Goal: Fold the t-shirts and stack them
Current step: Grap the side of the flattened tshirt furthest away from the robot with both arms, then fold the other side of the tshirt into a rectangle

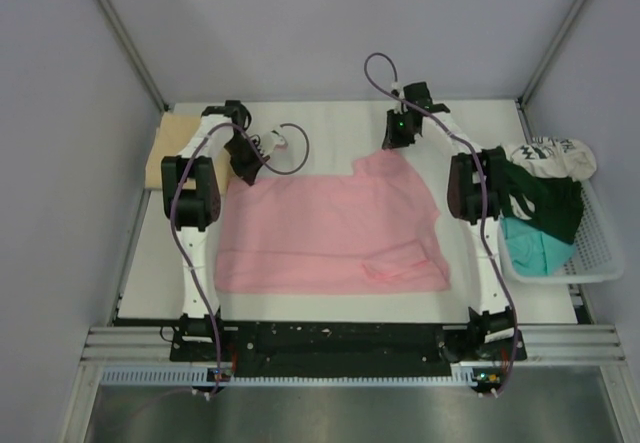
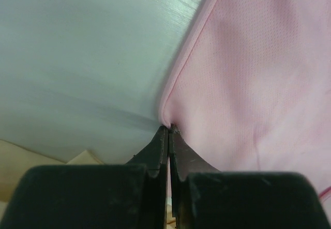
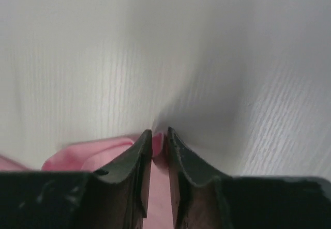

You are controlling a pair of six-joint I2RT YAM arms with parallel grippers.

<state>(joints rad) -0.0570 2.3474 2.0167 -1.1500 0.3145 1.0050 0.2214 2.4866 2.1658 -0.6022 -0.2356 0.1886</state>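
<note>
A light pink t-shirt (image 1: 330, 228) lies spread on the white table. My left gripper (image 1: 243, 163) is shut on its far left corner; in the left wrist view the pink hem (image 2: 248, 84) runs into the closed black fingertips (image 2: 160, 141). My right gripper (image 1: 398, 135) is closing on the shirt's far right corner, with pink cloth (image 3: 159, 146) between its fingertips (image 3: 178, 146). A tan-beige t-shirt (image 1: 165, 148) lies folded at the table's far left edge. Dark green (image 1: 545, 203), teal (image 1: 535, 248) and white printed (image 1: 550, 155) shirts lie in a basket.
A white mesh basket (image 1: 598, 248) stands at the right edge of the table. Purple cables (image 1: 290, 158) loop from both arms over the far part of the table. Grey walls enclose the table on three sides.
</note>
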